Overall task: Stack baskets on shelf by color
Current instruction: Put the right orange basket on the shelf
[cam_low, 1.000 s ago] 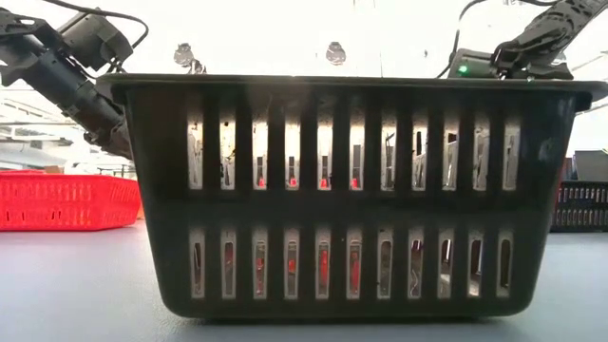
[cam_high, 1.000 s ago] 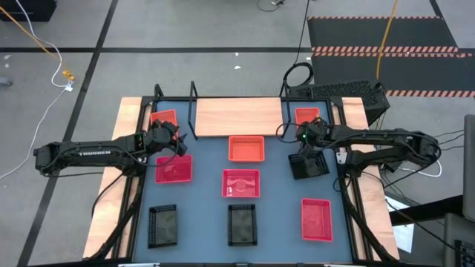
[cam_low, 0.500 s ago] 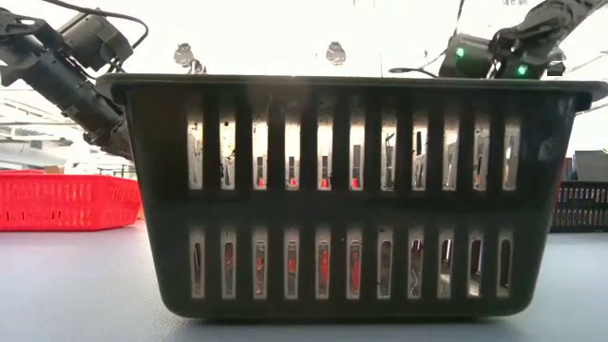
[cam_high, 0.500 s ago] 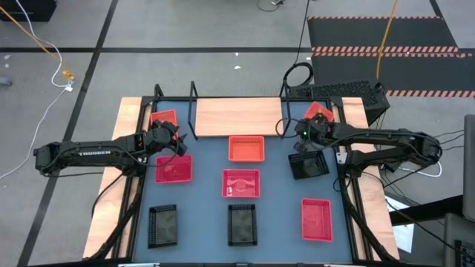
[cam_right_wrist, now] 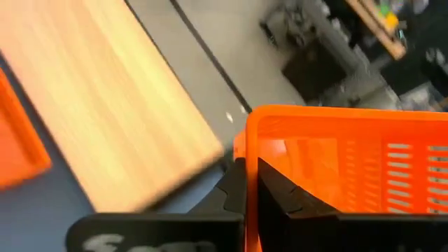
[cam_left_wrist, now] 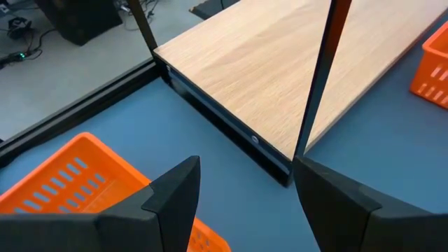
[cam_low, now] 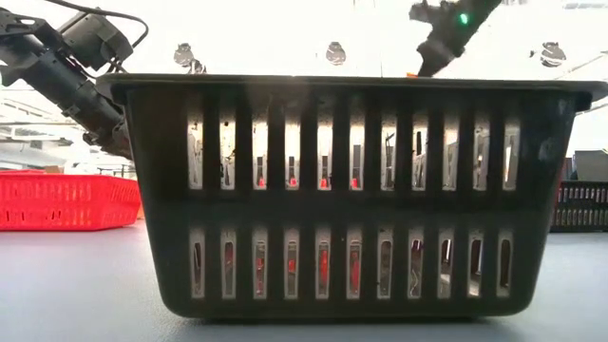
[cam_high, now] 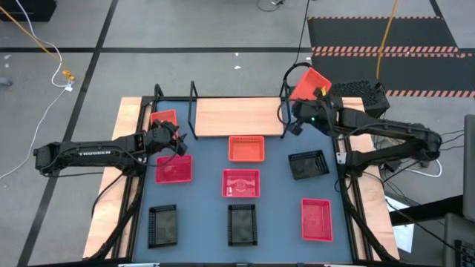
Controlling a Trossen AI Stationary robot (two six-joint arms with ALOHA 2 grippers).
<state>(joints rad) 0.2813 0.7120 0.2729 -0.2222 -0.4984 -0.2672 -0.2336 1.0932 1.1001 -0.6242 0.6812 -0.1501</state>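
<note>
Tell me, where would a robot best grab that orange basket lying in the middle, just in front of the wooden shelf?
Probably by its rim wall, from straight above: the orange basket sits flat and open-topped, so one finger can drop inside. The right end effector grips its own orange basket that way.

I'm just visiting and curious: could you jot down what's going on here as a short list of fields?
right pincer: shut on the lifted orange basket, raised beside the shelf's right end
left pincer: open, over the table by the left orange basket
shelf: bare wooden board, nothing on it
on the table: one more orange basket, three pinkish-red baskets, three black baskets
</note>
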